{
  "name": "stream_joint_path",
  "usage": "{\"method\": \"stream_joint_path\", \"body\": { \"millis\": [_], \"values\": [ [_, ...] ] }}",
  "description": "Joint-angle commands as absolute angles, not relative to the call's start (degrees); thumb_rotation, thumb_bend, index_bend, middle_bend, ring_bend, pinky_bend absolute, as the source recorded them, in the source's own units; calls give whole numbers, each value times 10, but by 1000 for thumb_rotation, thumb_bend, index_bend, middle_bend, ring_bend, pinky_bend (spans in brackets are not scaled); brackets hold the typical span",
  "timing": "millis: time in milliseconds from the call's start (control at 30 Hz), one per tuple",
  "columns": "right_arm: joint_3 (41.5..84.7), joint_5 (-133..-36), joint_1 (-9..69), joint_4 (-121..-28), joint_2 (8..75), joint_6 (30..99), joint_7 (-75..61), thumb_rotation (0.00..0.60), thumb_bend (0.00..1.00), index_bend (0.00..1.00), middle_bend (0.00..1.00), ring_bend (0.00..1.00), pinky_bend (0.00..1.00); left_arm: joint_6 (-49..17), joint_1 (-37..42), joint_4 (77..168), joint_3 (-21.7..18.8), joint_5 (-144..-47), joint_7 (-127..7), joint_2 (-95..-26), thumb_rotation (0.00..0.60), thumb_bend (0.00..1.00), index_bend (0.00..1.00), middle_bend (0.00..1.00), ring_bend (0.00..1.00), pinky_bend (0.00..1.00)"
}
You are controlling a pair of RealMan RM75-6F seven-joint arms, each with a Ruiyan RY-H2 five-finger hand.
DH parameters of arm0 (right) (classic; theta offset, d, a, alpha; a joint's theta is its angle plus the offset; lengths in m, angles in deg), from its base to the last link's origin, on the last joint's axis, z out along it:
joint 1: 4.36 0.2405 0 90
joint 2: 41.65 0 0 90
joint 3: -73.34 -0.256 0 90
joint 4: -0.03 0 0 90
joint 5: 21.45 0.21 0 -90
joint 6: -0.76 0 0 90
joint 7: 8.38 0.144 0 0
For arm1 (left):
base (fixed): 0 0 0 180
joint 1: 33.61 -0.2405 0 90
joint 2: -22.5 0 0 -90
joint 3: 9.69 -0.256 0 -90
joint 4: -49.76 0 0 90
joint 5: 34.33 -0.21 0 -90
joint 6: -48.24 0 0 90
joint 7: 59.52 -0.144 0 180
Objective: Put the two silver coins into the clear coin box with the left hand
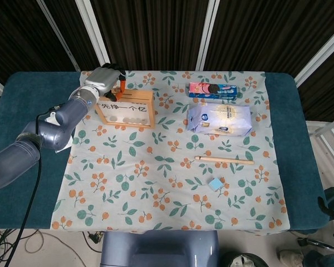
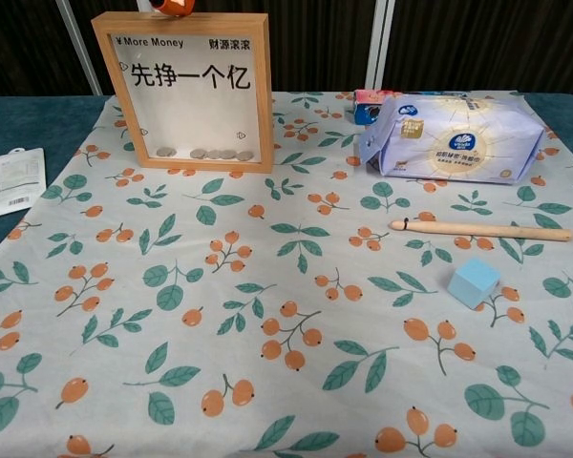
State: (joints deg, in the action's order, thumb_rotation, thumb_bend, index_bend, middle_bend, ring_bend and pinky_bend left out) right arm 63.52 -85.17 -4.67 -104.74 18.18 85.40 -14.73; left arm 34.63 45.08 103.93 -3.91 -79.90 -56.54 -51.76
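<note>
The coin box (image 1: 126, 108) is a wooden frame with a clear front, standing upright at the back left of the floral cloth. Several silver coins (image 2: 206, 153) lie along its bottom inside the clear pane. My left hand (image 1: 102, 79) is at the box's top left corner, its orange fingertips (image 1: 121, 85) over the top edge. The chest view shows only an orange fingertip (image 2: 172, 6) above the frame (image 2: 186, 91). No coin shows in the fingers, and I cannot tell whether they pinch one. The right hand appears at the right edge of the head view.
A cookie pack (image 1: 212, 89) and a tissue pack (image 1: 220, 118) lie at the back right. A wooden stick (image 1: 225, 159) and a blue cube (image 1: 215, 184) lie nearer the front right. A white packet (image 2: 12, 181) rests on the teal table at the left.
</note>
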Motion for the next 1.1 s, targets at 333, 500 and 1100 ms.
{"method": "stream_joint_path", "body": {
  "millis": [333, 500, 1100],
  "values": [
    [634, -850, -47, -1048, 183, 856, -148, 600, 369, 124, 79, 25, 0, 339, 458, 1057, -47, -798, -570, -507, 600, 523, 534, 139, 0, 0],
    [633, -849, -46, -1048, 183, 855, -149, 600, 368, 124, 79, 25, 0, 338, 461, 1060, -56, -792, -574, -506, 600, 523, 534, 137, 0, 0],
    [632, -847, -47, -1049, 183, 857, -150, 600, 369, 125, 79, 25, 0, 329, 476, 1060, -82, -764, -586, -512, 600, 507, 531, 127, 0, 0]
  ]
}}
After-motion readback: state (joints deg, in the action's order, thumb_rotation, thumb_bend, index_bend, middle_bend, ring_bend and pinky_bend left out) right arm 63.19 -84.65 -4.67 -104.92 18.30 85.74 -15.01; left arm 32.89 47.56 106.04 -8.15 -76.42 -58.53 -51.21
